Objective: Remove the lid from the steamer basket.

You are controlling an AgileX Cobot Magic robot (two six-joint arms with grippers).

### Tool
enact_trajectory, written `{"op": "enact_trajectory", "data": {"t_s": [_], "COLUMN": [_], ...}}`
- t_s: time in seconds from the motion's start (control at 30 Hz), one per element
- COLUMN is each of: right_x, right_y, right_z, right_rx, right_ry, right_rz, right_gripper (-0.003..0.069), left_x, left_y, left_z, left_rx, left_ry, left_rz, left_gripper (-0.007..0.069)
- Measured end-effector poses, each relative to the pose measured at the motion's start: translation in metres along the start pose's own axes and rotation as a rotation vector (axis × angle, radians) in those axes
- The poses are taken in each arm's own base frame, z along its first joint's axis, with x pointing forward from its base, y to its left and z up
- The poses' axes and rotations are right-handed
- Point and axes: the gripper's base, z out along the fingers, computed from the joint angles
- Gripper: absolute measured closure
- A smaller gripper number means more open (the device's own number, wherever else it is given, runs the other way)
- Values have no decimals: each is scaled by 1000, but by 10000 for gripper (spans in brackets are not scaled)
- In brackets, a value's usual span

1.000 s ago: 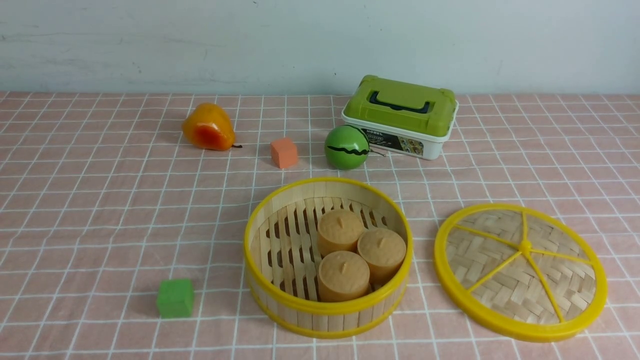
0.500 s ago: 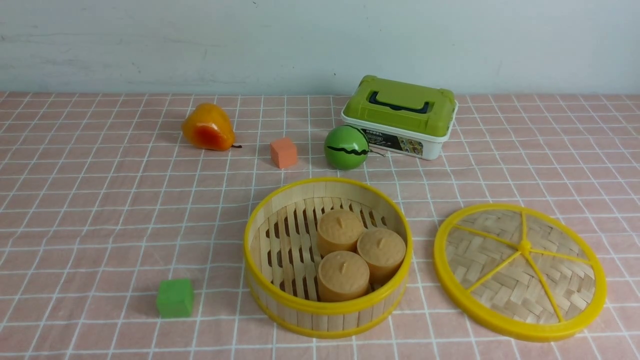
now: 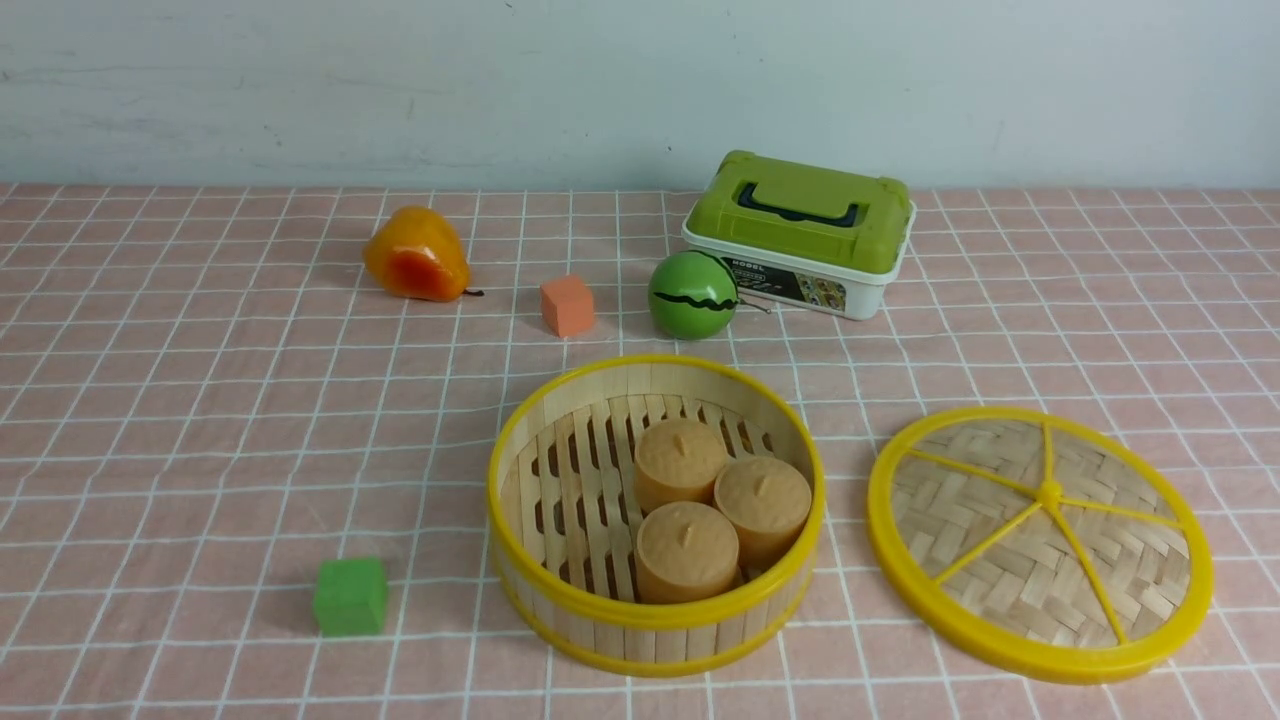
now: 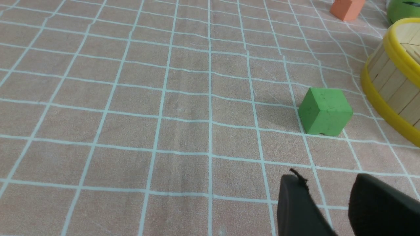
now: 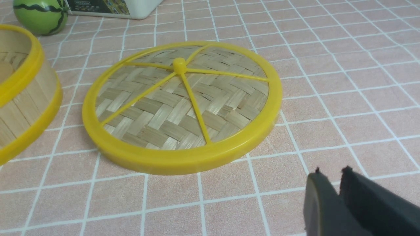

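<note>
The steamer basket (image 3: pixel 655 620) stands uncovered at the front middle of the table, with three tan round buns (image 3: pixel 686 548) inside. Its wall shows in the left wrist view (image 4: pixel 393 88) and the right wrist view (image 5: pixel 23 98). The lid (image 3: pixel 1040 540) lies flat on the cloth to the basket's right, apart from it; it also shows in the right wrist view (image 5: pixel 182 105). Neither gripper shows in the front view. My left gripper (image 4: pixel 328 185) is open and empty, near the green cube (image 4: pixel 325 111). My right gripper (image 5: pixel 331 175) is shut and empty, a little short of the lid.
A green cube (image 3: pixel 350 596) sits left of the basket. At the back are an orange pear (image 3: pixel 415 255), an orange cube (image 3: pixel 567 305), a green watermelon ball (image 3: pixel 692 295) and a white box with green lid (image 3: pixel 800 235). A pink checked cloth (image 3: pixel 200 420) covers the table.
</note>
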Motion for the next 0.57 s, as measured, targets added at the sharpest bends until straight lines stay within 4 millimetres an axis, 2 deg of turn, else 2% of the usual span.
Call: {"op": "enact_trajectory", "data": {"t_s": [0.57], "right_x": [0], "right_y": [0], "right_z": [0], "right_rx": [0], "right_ry": [0], "right_rz": [3], "right_gripper": [566], "left_x": [0], "left_y": [0], "left_z": [0], "left_rx": [0], "left_ry": [0], "left_rz": [0], "left_gripper": [386]}}
